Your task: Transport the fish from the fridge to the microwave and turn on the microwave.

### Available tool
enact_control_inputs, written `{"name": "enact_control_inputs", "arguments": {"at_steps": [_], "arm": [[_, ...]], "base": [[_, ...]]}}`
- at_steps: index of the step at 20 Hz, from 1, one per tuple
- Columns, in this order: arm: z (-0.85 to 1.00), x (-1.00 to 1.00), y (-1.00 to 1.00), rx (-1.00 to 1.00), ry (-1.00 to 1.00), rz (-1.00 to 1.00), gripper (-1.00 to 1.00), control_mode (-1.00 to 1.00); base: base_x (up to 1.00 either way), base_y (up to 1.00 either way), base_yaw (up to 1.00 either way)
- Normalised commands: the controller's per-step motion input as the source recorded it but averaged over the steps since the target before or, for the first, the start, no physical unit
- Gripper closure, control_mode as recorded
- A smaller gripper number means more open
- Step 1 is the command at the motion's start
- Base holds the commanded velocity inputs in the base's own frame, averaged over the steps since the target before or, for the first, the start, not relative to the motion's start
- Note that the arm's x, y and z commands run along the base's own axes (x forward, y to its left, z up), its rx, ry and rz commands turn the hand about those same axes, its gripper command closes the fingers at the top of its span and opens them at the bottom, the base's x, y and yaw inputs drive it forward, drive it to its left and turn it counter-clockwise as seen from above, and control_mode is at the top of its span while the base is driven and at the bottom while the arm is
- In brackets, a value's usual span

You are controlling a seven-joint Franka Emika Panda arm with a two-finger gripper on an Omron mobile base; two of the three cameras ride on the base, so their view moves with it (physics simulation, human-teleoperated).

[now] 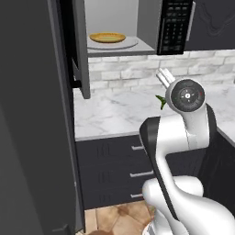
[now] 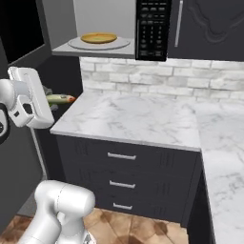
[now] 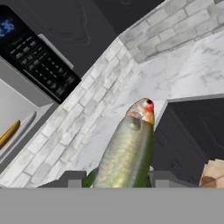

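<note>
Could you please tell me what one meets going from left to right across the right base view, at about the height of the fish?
The arm's white hand → the fish held in its fingers → the marble counter.

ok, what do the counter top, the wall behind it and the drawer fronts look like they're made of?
Counter top: looks like polished marble, white with grey veining; could be a printed laminate.
Wall: pale grey brick or stone tile, staggered courses with visible joints, matte.
Drawer fronts: dark, flat, matte panels, probably painted wood or laminate, with bar handles that look like brushed metal.
</note>
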Motion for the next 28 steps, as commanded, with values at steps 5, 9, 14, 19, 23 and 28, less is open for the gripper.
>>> {"name": "enact_control_inputs", "arguments": {"at_steps": [5,9,14,19,23,28], "arm": [[0.00,0.00,0.00,0.00,0.00,0.00,1.00,1.00],[0.00,0.00,0.00,0.00,0.00,0.00,1.00,1.00],[0.00,0.00,0.00,0.00,0.00,0.00,1.00,1.00],[0.00,0.00,0.00,0.00,0.00,0.00,1.00,1.00],[0.00,0.00,0.00,0.00,0.00,0.00,1.00,1.00],[0.00,0.00,0.00,0.00,0.00,0.00,1.00,1.00]], "base": [[0.58,-0.25,0.07],[0.42,-0.22,0.07],[0.29,-0.23,0.05],[0.33,-0.17,0.05],[0.35,-0.16,0.05],[0.35,-0.16,0.05]]}}
